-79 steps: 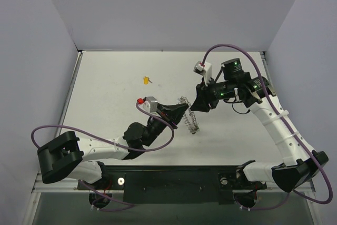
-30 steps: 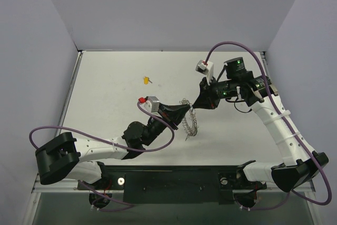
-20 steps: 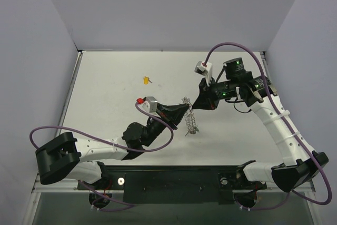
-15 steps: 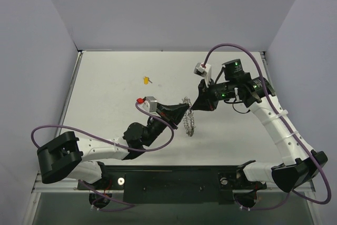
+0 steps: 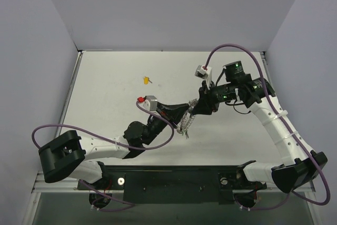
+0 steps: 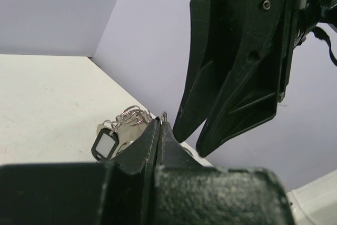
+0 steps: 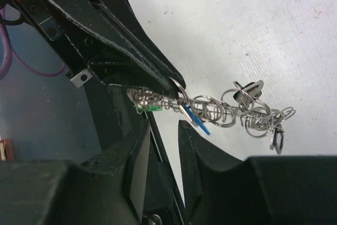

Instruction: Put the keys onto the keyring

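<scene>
Closing from 2 o'clock, the right gripper [image 5: 198, 107] had met the left gripper [image 5: 188, 111], which was clamped on the keyring [image 5: 184, 124]. Seen from above, the chain trailed toward 7 o'clock. The right jaws stood apart, just beside the blue key [image 7: 196, 119].

Lab test cell — bare lavender walls [image 5: 47, 25] boxing white table [image 5: 110, 82] (scuffed), robot arms [image 5: 274, 125] bolted at edge.
</scene>
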Controlling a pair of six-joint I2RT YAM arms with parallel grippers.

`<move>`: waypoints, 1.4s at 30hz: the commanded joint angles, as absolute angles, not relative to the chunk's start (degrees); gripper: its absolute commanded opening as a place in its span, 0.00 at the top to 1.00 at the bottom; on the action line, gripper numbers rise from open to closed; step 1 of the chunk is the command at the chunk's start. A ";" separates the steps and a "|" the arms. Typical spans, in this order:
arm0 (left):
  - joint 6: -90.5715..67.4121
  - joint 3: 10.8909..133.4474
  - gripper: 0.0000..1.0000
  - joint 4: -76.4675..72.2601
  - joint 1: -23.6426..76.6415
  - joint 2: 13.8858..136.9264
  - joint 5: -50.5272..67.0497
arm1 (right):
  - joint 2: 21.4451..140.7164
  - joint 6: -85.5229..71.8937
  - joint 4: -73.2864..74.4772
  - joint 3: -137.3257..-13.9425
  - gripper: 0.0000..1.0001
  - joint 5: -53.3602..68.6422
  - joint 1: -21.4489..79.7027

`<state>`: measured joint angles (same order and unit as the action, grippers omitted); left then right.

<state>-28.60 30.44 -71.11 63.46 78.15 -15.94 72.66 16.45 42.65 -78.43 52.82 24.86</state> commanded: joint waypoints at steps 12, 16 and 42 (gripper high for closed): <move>-28.75 28.65 1.00 -81.82 56.61 74.27 7.63 | 69.96 26.10 52.38 -82.71 0.64 61.61 18.98; -25.50 28.30 1.00 -82.97 55.38 73.30 16.76 | 69.61 37.22 57.82 -81.74 0.56 65.03 20.03; -10.98 32.61 1.00 -61.34 53.79 65.65 34.37 | 74.27 90.35 89.83 -83.94 0.51 66.97 27.16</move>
